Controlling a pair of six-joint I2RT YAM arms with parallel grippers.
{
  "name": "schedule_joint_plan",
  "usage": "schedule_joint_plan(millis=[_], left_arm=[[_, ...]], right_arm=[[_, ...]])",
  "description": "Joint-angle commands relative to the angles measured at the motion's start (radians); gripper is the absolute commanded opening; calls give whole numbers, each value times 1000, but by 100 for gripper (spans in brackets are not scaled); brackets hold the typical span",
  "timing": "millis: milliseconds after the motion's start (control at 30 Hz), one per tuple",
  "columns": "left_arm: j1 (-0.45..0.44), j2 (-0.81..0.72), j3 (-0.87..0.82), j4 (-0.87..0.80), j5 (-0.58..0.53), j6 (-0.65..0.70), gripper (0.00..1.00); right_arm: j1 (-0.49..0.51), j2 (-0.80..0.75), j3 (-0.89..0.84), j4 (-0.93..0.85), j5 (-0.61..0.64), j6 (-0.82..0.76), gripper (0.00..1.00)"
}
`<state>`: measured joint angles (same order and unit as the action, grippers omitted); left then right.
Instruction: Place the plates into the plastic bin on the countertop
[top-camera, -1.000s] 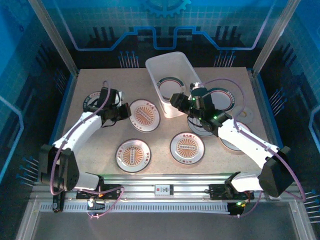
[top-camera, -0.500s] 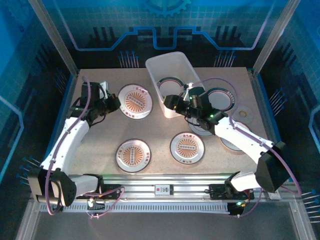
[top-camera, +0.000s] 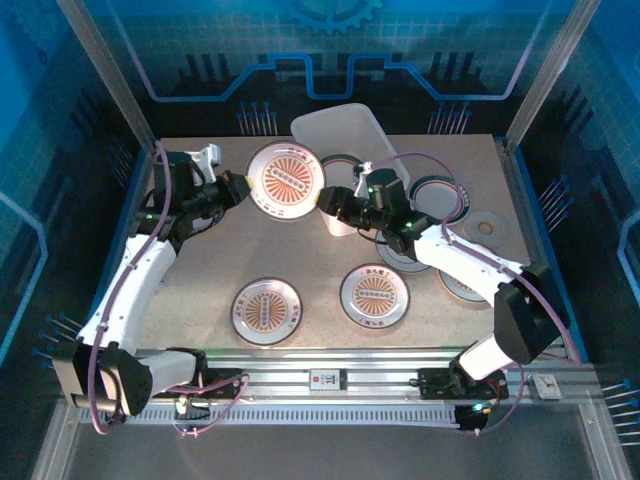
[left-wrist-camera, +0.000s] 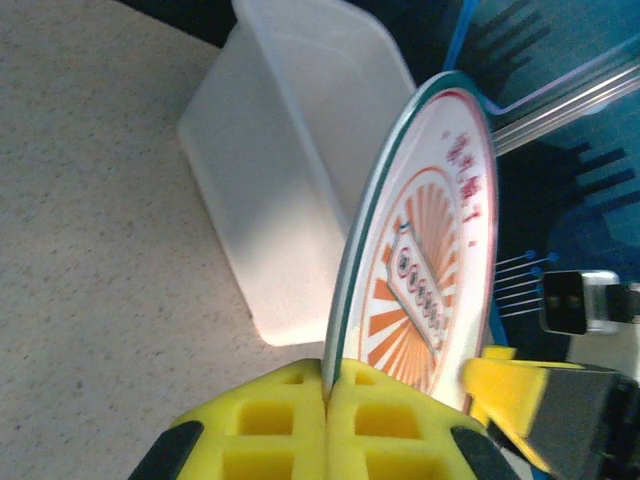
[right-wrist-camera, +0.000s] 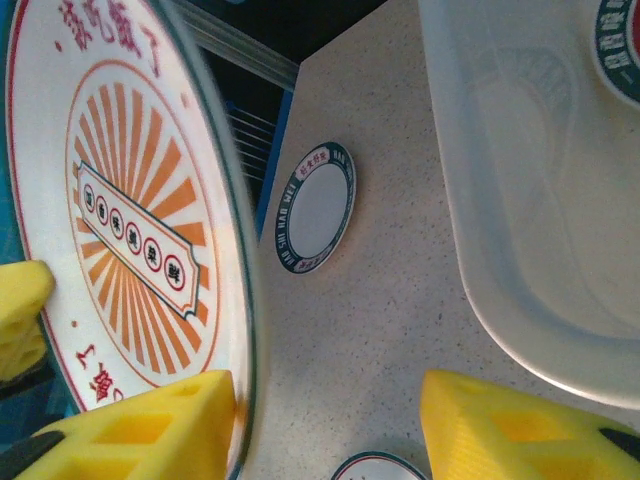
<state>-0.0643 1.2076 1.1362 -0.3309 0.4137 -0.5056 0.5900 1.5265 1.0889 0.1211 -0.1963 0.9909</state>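
Note:
My left gripper is shut on the rim of an orange-patterned plate, held off the countertop just left of the plastic bin. In the left wrist view the plate stands edge-on, pinched between the yellow pads, with the bin behind it. My right gripper is open at the plate's far rim. In the right wrist view that plate rests against the left finger, and the other finger stands well apart. A dark-rimmed plate lies in the bin.
Two orange-centred plates lie at the front. A dark-rimmed plate sits right of the bin, and others lie partly under the right arm. A thin pale disc lies at the far right. Another dark-rimmed plate lies flat.
The left gripper has lifted the orange plate off the countertop. The right gripper has swung left to the plate's rim.

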Motion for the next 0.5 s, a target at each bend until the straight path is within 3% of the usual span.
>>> schedule_joint_plan(millis=[0,267,467], left_arm=[[-12,-10,-6,122,92,-42,0],[-33,22,-3,128,105,-30,0],[-47,39,-1,123,103,-21,0]], right_arm=[[8,21,32,53,-31,38,49],[-3,15,-3,123,-21,81,37],[-14,15,-37,188,-24,121,15]])
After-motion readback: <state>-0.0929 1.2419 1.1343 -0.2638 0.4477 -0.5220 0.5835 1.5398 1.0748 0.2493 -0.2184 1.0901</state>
